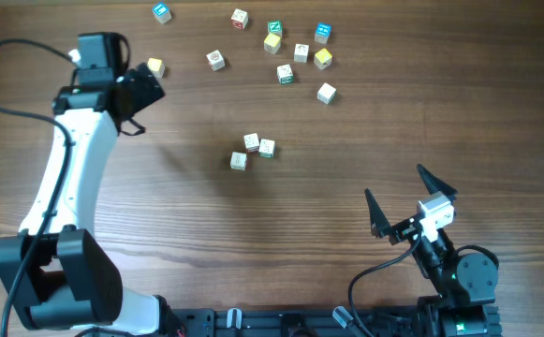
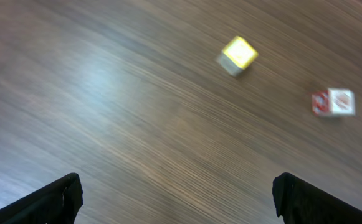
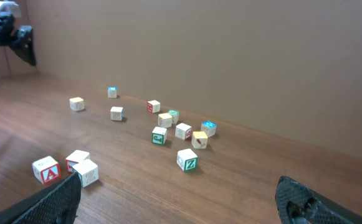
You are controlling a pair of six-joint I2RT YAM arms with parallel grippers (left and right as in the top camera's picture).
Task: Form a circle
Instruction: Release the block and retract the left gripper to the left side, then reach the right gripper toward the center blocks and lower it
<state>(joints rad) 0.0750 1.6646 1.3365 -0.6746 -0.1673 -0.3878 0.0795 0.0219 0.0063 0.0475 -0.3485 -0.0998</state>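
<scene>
Closest to the lens in either wrist view were my own dark fingertips. Both pincers stood spread wide with nothing between them. My right pincer (image 1: 393, 181) sat at the lower right of the overhead frame. My left pincer (image 2: 179, 202) hung over bare brown wooden worktop (image 2: 106, 93), with a small yellow-topped wooden cube (image 2: 238, 54) and a pale wooden cube with red printed faces (image 2: 334, 101) at the upper right of its view.

The circle (image 1: 252, 143) was not yet a ring. It lay at the middle of the overhead frame as three tiny pale wooden cubes, two close together and the third just beside them to the lower left. I judged that two more were wanted.

That was where I saw trouble. The loose little wooden cubes (image 1: 285, 74) lay scattered along the top of the overhead frame, several of them near one another at the top middle. Fingers this wide coming down on one could shove its neighbour or catch two at once. A blue-faced wooden cube (image 1: 322, 34) and a yellow-faced wooden cube (image 1: 322, 58) sat among the red and green ones, so a hasty pick could bring the wrong kind. When I set a cube beside the three, a finger could knock them apart. Cubes this small could also twist in my grip.
</scene>
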